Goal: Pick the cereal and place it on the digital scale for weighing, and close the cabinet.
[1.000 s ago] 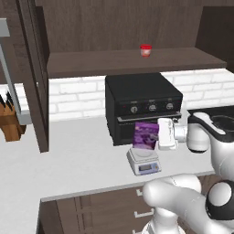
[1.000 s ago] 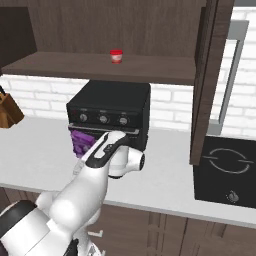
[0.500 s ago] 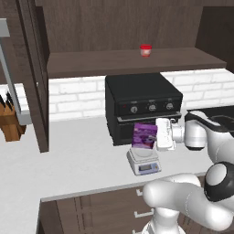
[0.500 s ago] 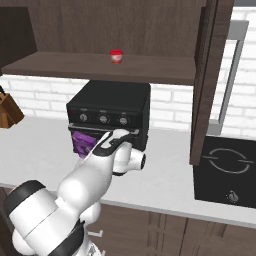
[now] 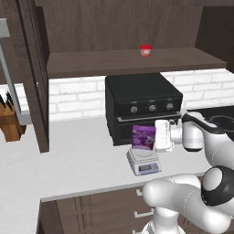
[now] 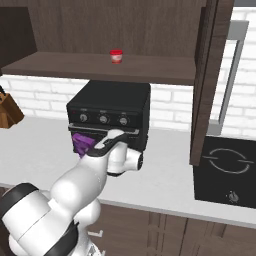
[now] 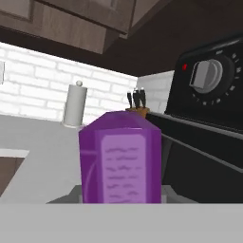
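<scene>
Cereal, the flat purple box [image 5: 144, 137] with pale lettering, stands upright on the small white-grey digital scale [image 5: 144, 161] before the big black oven [image 5: 142, 105], with my gripper [image 5: 161, 135] clamped on its edge. If I let go unevenly, it could tip off the plate. The dark brown wall cabinet's door [image 5: 35, 73] stands open.

**Glossy white arm, dark joints**

Built of rounded, glossy white shell segments [image 5: 183, 201], bulbous at each bend. Dark grey, near-black discs [image 5: 218, 187] at the joints. Blocky white hand housing [image 5: 164, 135] at the tip.
</scene>
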